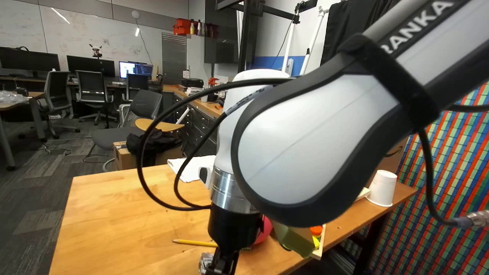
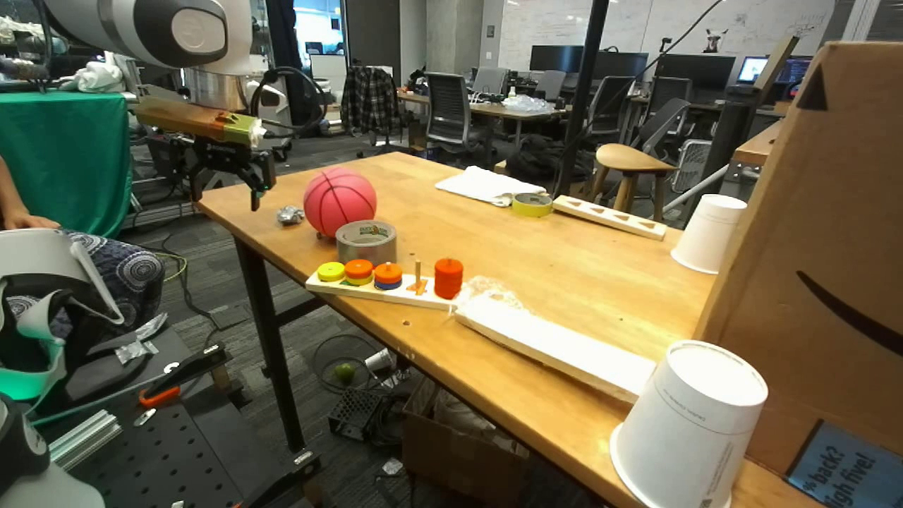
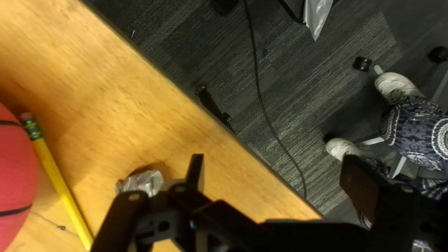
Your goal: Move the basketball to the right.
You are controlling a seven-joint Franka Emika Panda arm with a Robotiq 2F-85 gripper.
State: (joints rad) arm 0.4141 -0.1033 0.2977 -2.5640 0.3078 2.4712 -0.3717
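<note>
Black two-fingered claw (image 3: 273,164) hanging over the edge of the pale wooden table (image 3: 133,122), jaws spread wide, nothing between them. Out at nine o'clock in the wrist view: a crumpled, silvery foil-like lump (image 3: 141,182), a yellow pencil (image 3: 59,185), and there's the round pinkish-red, dark-seamed basketball (image 3: 15,178)! In an exterior view, a grey tape roll (image 2: 367,247) at its five o'clock. Looks like the approach; next, surely, a shift to nine o'clock, clearing the lump, to straddle that basketball.
</note>
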